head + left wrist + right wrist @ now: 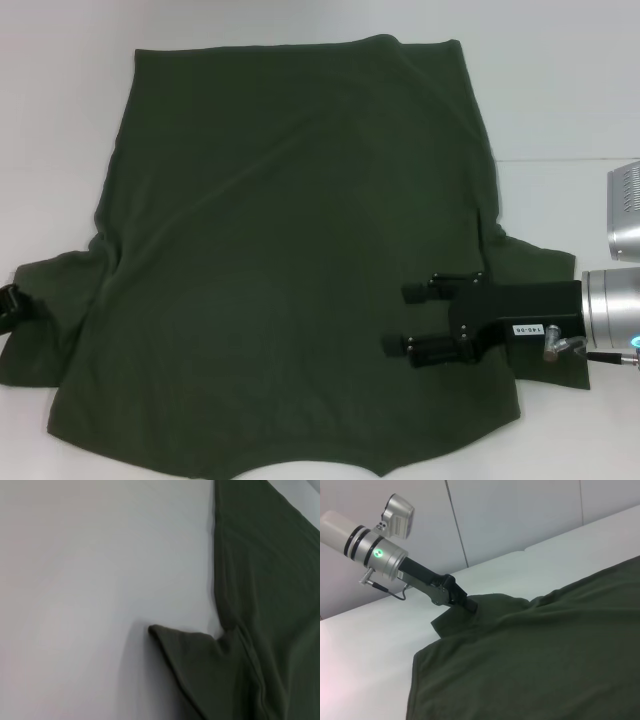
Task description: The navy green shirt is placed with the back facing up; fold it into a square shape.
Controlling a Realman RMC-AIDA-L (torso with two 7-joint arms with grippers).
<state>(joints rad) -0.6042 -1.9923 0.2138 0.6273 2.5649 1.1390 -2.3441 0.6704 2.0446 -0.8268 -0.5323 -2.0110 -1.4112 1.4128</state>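
Spread nearly flat on the white table (560,90), the navy green shirt (290,250), filling most of the head view, with the curved neckline (310,468) at the near edge and the hem at the far one. Both short sleeves out to the sides: the left sleeve (40,320) rumpled and bunched, the right sleeve (540,265) partly hidden under the arm. No fold laid in the body yet, only soft diagonal creases across the cloth, so judged to be at the very start, with the sleeves, the sides and the final doubling into a square all left to do. Over the shirt's right side, just inward of that sleeve, the right gripper (410,318), black fingers clearly parted and pointing toward the middle of the garment, holding nothing; hard to say whether resting on the cloth or just above it. At the far left edge of the head view, the left gripper (10,302), pressed up against the left sleeve; seen from the right wrist as the same tool (465,602) with its tip at the sleeve's bunched edge, possibly pinching it, though cannot tell whether actually closed on the cloth.
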